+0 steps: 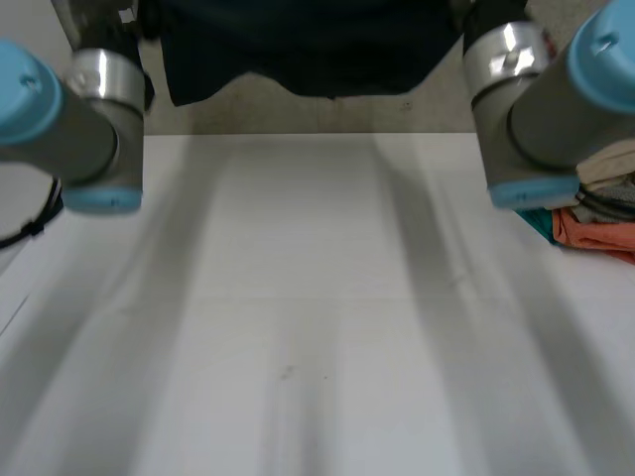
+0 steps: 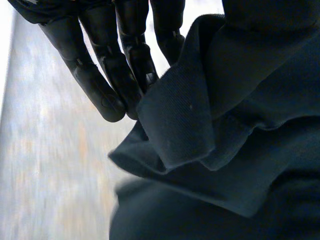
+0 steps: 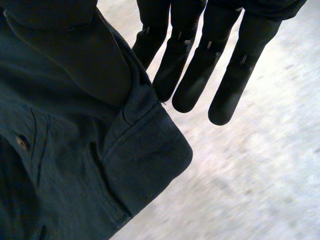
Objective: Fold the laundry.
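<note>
**Colleague:** What do you have in the head view?

**Operator:** I see the dark garment (image 1: 317, 50) hanging in the air past the far edge of the white table (image 1: 317, 327). It is spread between my left arm (image 1: 89, 139) and my right arm (image 1: 536, 119). Its long axis runs across, from one arm to the other, and its lower edge hangs free. A pile of other clothes (image 1: 605, 223) lies at the table's right side, beside the right arm.

**Colleague:** And the left wrist view?

**Operator:** The left hand (image 2: 115, 65) has straight fingers, and a folded edge of the garment (image 2: 225, 125) lies against them. I read this as a pinch on one end of the cloth, though I cannot see the thumb itself.

**Colleague:** The right wrist view?

**Operator:** The right hand (image 3: 200, 65) also has straight fingers. A thick hemmed corner of the garment (image 3: 75, 150), with a button (image 3: 21, 142) close by, is pressed against the nearest finger by what I take for the thumb. So this hand grips the other end.

**Colleague:** What does the next move depend on?

**Operator:** The garment lies beyond the table, with one hand on each end, neither nearer. I judge that both arms must come back together, with the long axis across, to lay it on the bare middle. If one arm leads, the cloth could land skewed.
</note>
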Available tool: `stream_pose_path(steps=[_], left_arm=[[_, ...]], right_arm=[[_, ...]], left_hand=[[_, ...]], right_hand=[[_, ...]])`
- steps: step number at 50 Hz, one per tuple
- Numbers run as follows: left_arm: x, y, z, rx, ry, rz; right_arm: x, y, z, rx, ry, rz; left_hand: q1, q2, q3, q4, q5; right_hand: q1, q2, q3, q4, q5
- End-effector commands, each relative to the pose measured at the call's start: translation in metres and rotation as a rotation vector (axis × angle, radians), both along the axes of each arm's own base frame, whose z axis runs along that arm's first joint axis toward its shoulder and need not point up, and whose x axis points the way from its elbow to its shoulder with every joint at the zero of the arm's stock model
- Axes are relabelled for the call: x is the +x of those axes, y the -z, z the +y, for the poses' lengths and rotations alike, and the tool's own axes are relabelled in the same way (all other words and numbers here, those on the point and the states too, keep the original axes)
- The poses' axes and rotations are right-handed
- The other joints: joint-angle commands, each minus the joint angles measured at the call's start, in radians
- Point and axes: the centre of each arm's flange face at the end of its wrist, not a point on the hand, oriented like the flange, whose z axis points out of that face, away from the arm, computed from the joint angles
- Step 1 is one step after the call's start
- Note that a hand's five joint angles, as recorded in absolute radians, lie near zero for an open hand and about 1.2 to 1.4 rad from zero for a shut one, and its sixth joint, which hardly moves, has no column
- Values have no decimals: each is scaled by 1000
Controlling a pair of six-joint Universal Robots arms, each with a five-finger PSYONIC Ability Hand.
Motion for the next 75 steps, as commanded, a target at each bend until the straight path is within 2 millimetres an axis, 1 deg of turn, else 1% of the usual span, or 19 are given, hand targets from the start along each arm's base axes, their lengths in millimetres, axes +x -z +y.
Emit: stream_pose_path(steps=[1, 2, 4, 5, 9, 13, 15, 20, 27, 34, 39, 43, 49, 53, 56, 61, 65, 72, 75], left_arm=[[0, 93, 22, 257, 45, -133], [-1, 116, 30, 315, 61, -169], [-2, 139, 40, 371, 76, -212], [-3, 159, 50, 421, 82, -261], [1, 189, 73, 505, 78, -383], [9, 195, 101, 579, 78, -486], [12, 190, 113, 605, 82, -523], [30, 172, 146, 727, 91, -607], [41, 157, 188, 879, 181, -728], [46, 156, 218, 1027, 278, -882], [49, 150, 232, 1108, 331, -947], [46, 142, 238, 1132, 363, -982], [34, 124, 211, 988, 301, -949], [13, 118, 159, 797, 191, -851], [2, 119, 132, 709, 130, -803], [-29, 128, 69, 512, 28, -721], [-47, 142, 35, 422, -9, -748], [-62, 175, -2, 380, -76, -765], [-66, 178, -8, 361, -75, -744]], right_arm=[[11, 93, -5, 214, -68, 162], [13, 119, -4, 274, -86, 204], [13, 148, -2, 339, -102, 252], [11, 174, -1, 398, -101, 301], [-5, 225, 3, 516, -48, 459], [-23, 239, 18, 632, -11, 573], [-29, 235, 27, 678, -12, 592], [-49, 192, 56, 758, -13, 631], [-70, 164, 89, 849, -28, 823], [-97, 156, 127, 1043, -109, 1116], [-109, 151, 152, 1161, -187, 1203], [-111, 148, 157, 1134, -223, 1188], [-105, 147, 133, 1036, -181, 1130], [-95, 150, 104, 1007, -81, 979], [-88, 155, 79, 974, 3, 848], [-76, 169, 42, 863, 72, 661], [-63, 182, 17, 736, 85, 573], [-38, 204, -13, 522, 93, 486], [-28, 212, -18, 476, 88, 475]], left_hand=[[257, 196, 217, 201, 245], [257, 196, 217, 201, 245], [257, 196, 217, 201, 245], [257, 196, 217, 201, 245], [257, 196, 217, 201, 245], [257, 196, 217, 201, 245], [257, 196, 217, 201, 245], [257, 196, 217, 201, 245], [257, 196, 217, 201, 245], [257, 196, 217, 201, 245], [257, 196, 217, 201, 245], [257, 196, 217, 201, 245], [257, 196, 217, 201, 245], [257, 196, 217, 201, 245], [257, 196, 217, 201, 245], [257, 196, 217, 201, 245], [257, 196, 217, 201, 245], [257, 196, 217, 201, 245], [257, 196, 217, 201, 245]], right_hand=[[297, 219, 205, 197, 205], [297, 219, 205, 197, 205], [297, 219, 205, 197, 205], [297, 219, 205, 197, 205], [297, 219, 205, 197, 205], [297, 219, 205, 197, 205], [297, 219, 205, 197, 205], [297, 219, 205, 197, 205], [297, 219, 205, 197, 205], [297, 219, 205, 197, 205], [297, 219, 205, 197, 205], [297, 219, 205, 197, 205], [297, 219, 205, 197, 205], [297, 219, 205, 197, 205], [297, 219, 205, 197, 205], [297, 219, 205, 197, 205], [297, 219, 205, 197, 205], [297, 219, 205, 197, 205], [297, 219, 205, 197, 205]])
